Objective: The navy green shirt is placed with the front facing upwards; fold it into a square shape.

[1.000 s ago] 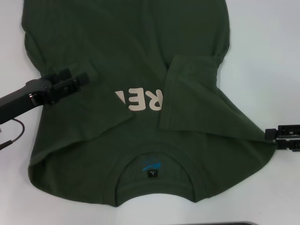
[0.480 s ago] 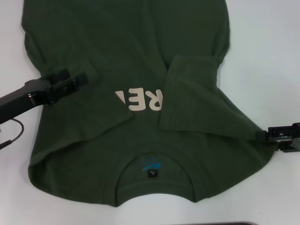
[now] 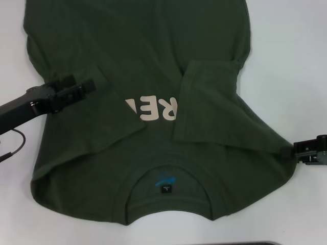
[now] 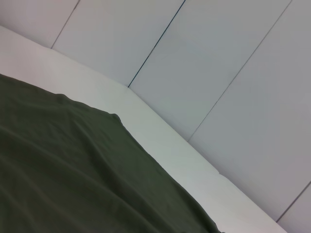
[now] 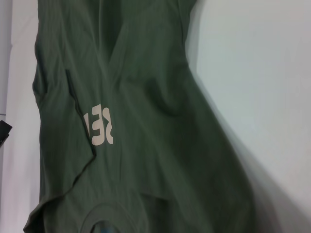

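Navy green shirt [image 3: 153, 61] flat on white table [image 3: 291, 61], both sleeves folded inward, collar nearest me, my left gripper [image 3: 89, 85] over the left sleeve fold, my right gripper [image 3: 296, 150] at the shirt's right shoulder edge, can't tell either finger state

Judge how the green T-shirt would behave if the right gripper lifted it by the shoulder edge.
The green T-shirt would probably sag: its folded-in right sleeve lies limp and creased. The sleeve would likely slide off, since nothing pins it. The right gripper sits at one edge, the left gripper over the other side, so one-point lifting would likely bunch it.
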Robot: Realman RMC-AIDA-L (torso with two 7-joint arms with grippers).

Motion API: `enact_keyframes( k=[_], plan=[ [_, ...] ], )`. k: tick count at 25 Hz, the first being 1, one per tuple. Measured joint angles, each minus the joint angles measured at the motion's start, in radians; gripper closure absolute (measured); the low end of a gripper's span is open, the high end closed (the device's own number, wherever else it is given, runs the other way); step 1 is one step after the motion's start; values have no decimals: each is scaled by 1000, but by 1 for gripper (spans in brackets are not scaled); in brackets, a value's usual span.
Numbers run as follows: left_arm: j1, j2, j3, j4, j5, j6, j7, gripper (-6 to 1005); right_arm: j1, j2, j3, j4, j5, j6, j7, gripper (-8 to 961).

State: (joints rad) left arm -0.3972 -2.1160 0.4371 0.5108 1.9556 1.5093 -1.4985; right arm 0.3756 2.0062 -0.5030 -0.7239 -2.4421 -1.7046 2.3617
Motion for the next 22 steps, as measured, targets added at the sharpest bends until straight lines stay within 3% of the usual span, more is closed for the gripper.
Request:
enact_keyframes(
  k=[12, 18, 22],
  plan=[
    [-5, 1, 0, 0, 0, -10, -2, 111, -23, 0, 8, 0, 1, 7, -8, 861],
    [-8, 3, -1, 0, 0, -15, -7, 111, -61, 10, 71, 0, 9, 3, -66, 909],
    [-8, 6, -2, 1, -1, -13, -11, 111, -90, 33, 157, 0, 11, -11, -134, 910]
  ],
)
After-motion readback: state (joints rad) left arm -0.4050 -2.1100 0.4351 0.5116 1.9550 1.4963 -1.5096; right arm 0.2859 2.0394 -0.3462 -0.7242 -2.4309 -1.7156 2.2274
